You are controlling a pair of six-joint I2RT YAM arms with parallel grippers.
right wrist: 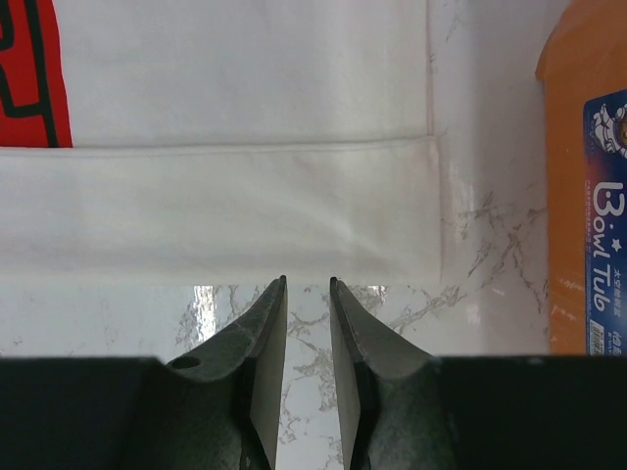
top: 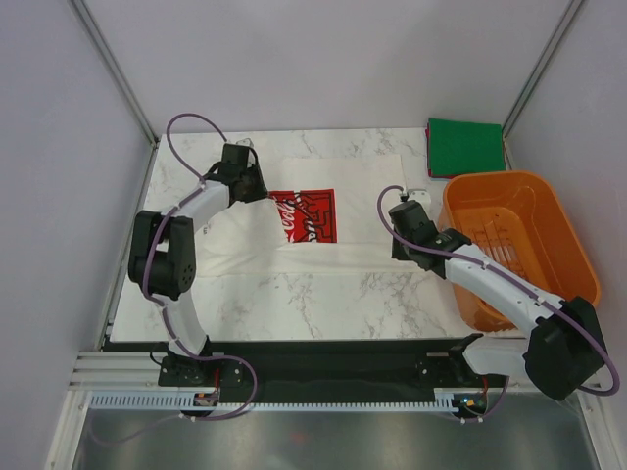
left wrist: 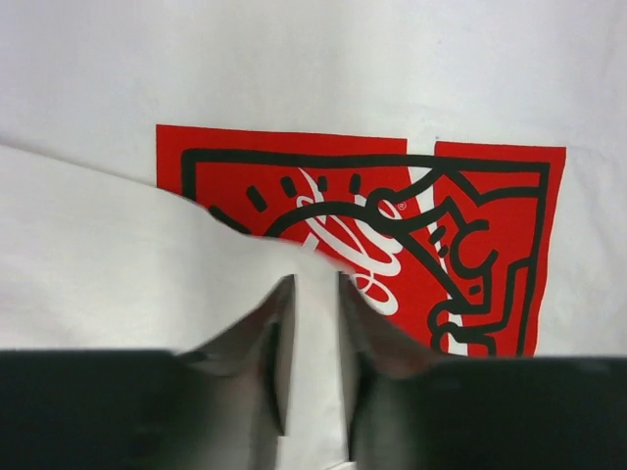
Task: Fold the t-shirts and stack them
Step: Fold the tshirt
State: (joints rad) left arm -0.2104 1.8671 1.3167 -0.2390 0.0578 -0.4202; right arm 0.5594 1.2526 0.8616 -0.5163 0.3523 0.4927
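Note:
The white t-shirt (top: 323, 250) lies spread on the marble table, its red chest print (top: 304, 215) facing up. My left gripper (top: 259, 188) is at the shirt's left side and is slightly open above a fold of white cloth. In the left wrist view that fold (left wrist: 118, 264) lies over the left corner of the print (left wrist: 431, 235), and cloth shows through the gap at my left gripper (left wrist: 315, 278). My right gripper (top: 403, 245) hovers by the shirt's right side. In its wrist view it (right wrist: 308, 282) is open and empty over bare marble, just short of the shirt's folded edge (right wrist: 225, 211). The dark green t-shirt (top: 465, 147) lies folded square at the back right.
An orange slatted basket (top: 568, 250) stands at the right edge of the table, close beside my right arm, and its labelled wall (right wrist: 578, 196) shows in the right wrist view. Bare marble (top: 323, 304) lies between the shirt and the near edge. Grey walls enclose the table.

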